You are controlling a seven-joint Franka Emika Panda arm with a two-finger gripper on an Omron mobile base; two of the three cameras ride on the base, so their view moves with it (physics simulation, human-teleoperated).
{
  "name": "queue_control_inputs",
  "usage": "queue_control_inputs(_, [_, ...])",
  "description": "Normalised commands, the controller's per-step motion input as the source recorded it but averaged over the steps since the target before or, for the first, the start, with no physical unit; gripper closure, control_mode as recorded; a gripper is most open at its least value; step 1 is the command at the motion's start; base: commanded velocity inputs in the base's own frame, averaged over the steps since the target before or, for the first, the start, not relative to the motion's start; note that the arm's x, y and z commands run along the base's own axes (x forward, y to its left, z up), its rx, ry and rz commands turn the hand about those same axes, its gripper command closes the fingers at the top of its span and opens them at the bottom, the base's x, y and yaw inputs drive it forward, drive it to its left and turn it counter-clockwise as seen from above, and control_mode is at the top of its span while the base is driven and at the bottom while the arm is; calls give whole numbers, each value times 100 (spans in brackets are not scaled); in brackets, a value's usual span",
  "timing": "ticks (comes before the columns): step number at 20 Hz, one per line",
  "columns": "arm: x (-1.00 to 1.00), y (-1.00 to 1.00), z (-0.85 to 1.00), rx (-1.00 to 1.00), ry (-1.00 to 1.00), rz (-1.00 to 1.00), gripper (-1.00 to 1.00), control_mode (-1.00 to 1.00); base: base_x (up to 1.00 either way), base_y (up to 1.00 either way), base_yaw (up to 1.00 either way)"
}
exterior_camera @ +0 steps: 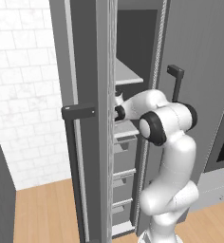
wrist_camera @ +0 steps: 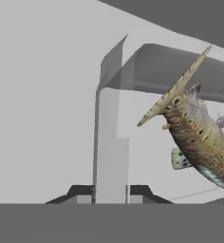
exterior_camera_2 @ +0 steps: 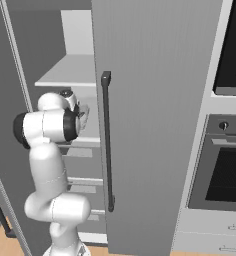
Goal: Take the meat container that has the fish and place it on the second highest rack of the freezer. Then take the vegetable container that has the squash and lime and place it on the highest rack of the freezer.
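The gripper (wrist_camera: pixel 110 189) is seen pinching the near wall of the meat container (wrist_camera: pixel 111 156). The fish (wrist_camera: pixel 198 137) lies inside at 3 o'clock. The container is held inside the freezer (exterior_camera: pixel 128 76).

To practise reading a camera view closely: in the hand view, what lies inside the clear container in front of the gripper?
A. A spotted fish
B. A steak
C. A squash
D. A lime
A: a spotted fish with a forked tail lies inside the clear container.
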Motion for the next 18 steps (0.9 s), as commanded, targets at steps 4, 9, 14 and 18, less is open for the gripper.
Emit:
queue_control_inputs(4, [46, 13, -10, 0, 2, 0, -100, -100, 0, 0, 0])
queue_control_inputs(9, [10, 10, -8, 0, 1, 0, -100, -100, 0, 0, 0])
queue_control_inputs(14, [-80, 3, 0, 4, -2, 0, -100, -100, 0, 0, 0])
queue_control_inputs(18, [-100, -7, 0, 1, -5, 0, -100, -100, 0, 0, 0])
